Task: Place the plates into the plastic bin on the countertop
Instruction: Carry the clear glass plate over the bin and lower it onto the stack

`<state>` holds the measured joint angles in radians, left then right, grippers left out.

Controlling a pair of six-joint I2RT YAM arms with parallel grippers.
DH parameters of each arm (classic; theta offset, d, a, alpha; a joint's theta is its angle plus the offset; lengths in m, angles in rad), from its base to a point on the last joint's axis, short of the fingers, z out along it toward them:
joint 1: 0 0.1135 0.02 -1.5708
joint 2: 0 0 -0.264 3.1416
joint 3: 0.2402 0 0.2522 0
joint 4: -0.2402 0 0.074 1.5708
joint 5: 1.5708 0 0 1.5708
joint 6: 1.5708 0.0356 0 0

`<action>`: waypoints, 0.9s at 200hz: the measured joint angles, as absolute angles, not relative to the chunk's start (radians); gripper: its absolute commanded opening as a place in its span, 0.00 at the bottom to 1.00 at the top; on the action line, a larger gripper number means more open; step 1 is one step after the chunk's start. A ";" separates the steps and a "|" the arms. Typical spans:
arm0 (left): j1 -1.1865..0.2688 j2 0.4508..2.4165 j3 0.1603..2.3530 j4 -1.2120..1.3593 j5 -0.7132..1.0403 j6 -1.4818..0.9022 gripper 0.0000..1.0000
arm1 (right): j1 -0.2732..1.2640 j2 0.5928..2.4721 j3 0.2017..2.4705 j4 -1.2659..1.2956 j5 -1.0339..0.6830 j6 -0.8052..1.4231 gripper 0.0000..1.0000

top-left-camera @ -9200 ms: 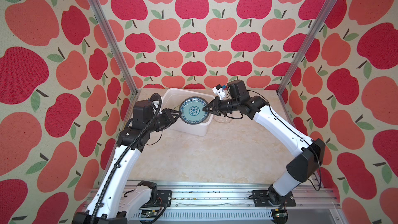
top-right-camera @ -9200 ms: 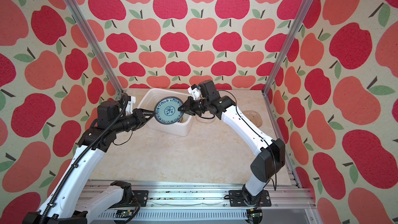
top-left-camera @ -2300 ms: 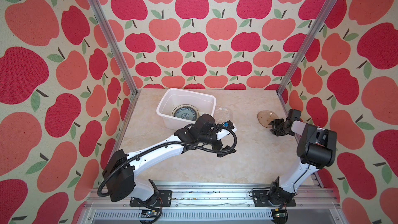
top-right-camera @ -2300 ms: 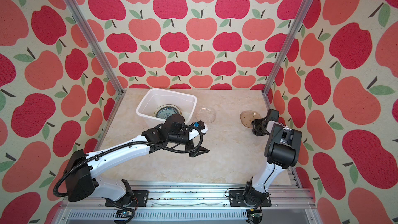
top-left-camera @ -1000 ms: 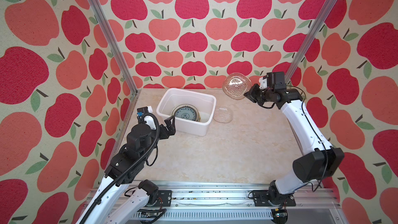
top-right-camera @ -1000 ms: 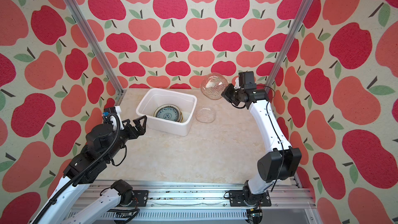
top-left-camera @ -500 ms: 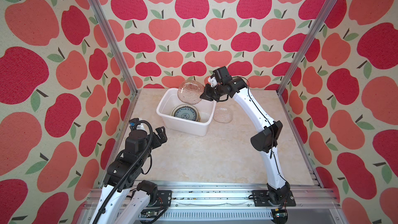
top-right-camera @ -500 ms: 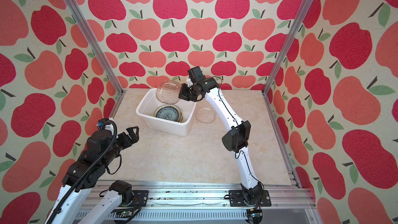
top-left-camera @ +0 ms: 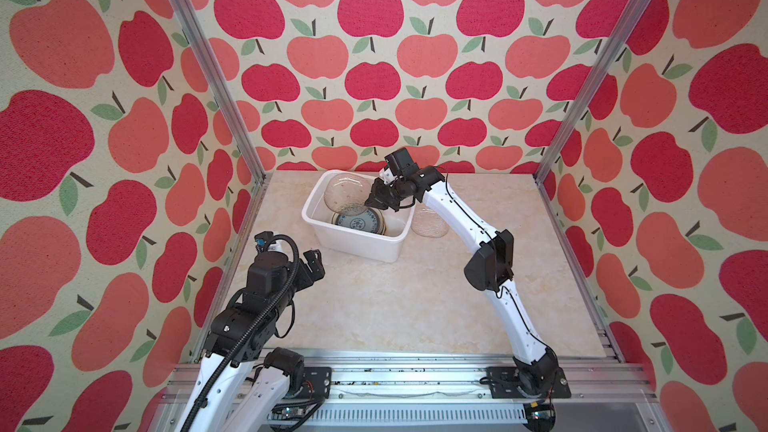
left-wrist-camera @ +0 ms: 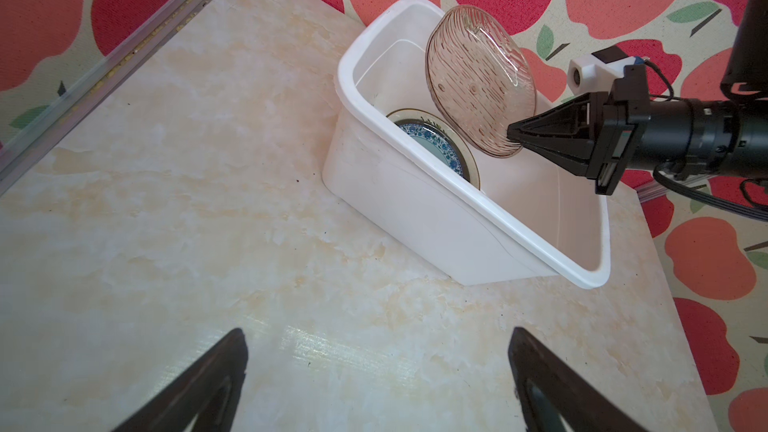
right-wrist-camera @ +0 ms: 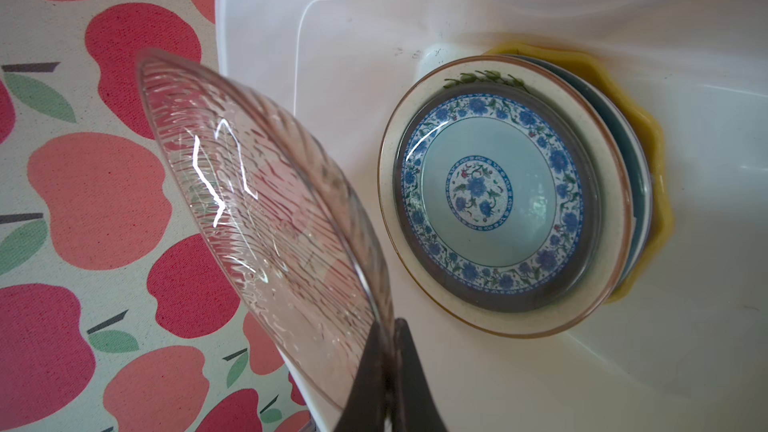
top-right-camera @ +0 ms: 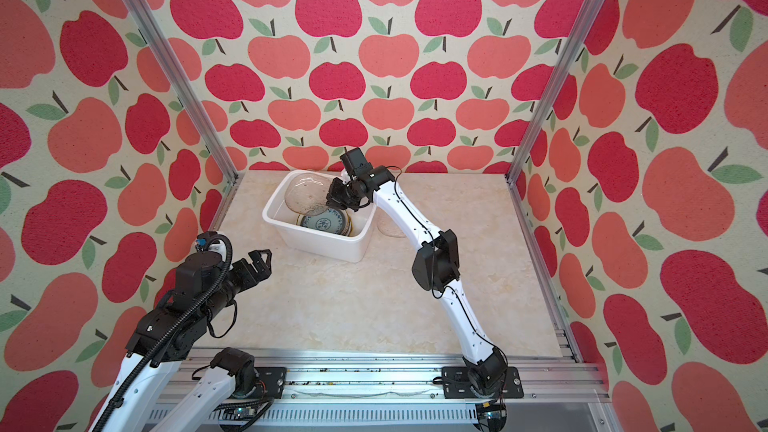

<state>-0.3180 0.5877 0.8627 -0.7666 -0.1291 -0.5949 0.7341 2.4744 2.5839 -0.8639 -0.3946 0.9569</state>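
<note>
The right gripper [top-left-camera: 370, 201] has its jaws shut on the edge of a ribbed glass plate [top-left-camera: 347, 193]; in the right wrist view the two dark fingers [right-wrist-camera: 370, 367] pinch the rim of this plate [right-wrist-camera: 257, 209] with only the glass between them. The plate is tilted steeply and hangs above the plastic bin [top-left-camera: 357, 245], over the part of the bin nearest the back wall; it does not touch the stack below. Inside the bin lies a stack of plates; on top is a blue flowered plate [right-wrist-camera: 478, 197], under it a cream plate [right-wrist-camera: 390, 209] with a leaf painting, and a yellow scalloped plate [right-wrist-camera: 660, 209] is at the bottom. One clear glass plate [top-left-camera: 428, 224] lies on the countertop [top-left-camera: 374, 305] just beside the bin, partly hidden by the right arm. The left gripper [top-left-camera: 313, 263] is well apart from the bin, in front of it, above the countertop; its jaws stand wide and hold nothing.
</note>
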 measured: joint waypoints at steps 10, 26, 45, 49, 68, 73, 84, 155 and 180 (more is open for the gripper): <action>-0.318 0.592 0.862 -0.766 -0.124 -0.595 0.99 | 0.736 2.494 2.584 -0.854 -0.394 0.963 0.00; -0.318 0.593 0.860 -0.766 -0.122 -0.598 0.99 | 0.739 2.516 2.579 -0.842 -0.389 0.971 0.00; -0.318 0.596 0.855 -0.763 -0.122 -0.603 0.99 | 0.746 2.526 2.566 -0.827 -0.376 0.980 0.00; -0.318 0.597 0.854 -0.762 -0.121 -0.604 0.99 | 0.748 2.527 2.564 -0.824 -0.374 0.983 0.00; -0.317 0.603 0.852 -0.759 -0.118 -0.610 0.99 | 0.758 2.531 2.561 -0.809 -0.365 1.000 0.00; -0.316 0.605 0.851 -0.758 -0.117 -0.611 0.99 | 0.760 2.533 2.560 -0.804 -0.364 1.005 0.00; -0.316 0.605 0.850 -0.759 -0.115 -0.613 0.99 | 0.766 2.538 2.556 -0.791 -0.360 1.017 0.00; -0.313 0.602 0.850 -0.759 -0.115 -0.612 0.99 | 0.785 2.561 2.501 -0.751 -0.331 1.054 0.05; -0.310 0.595 0.850 -0.760 -0.115 -0.612 0.99 | 0.785 2.561 2.489 -0.752 -0.323 1.053 0.08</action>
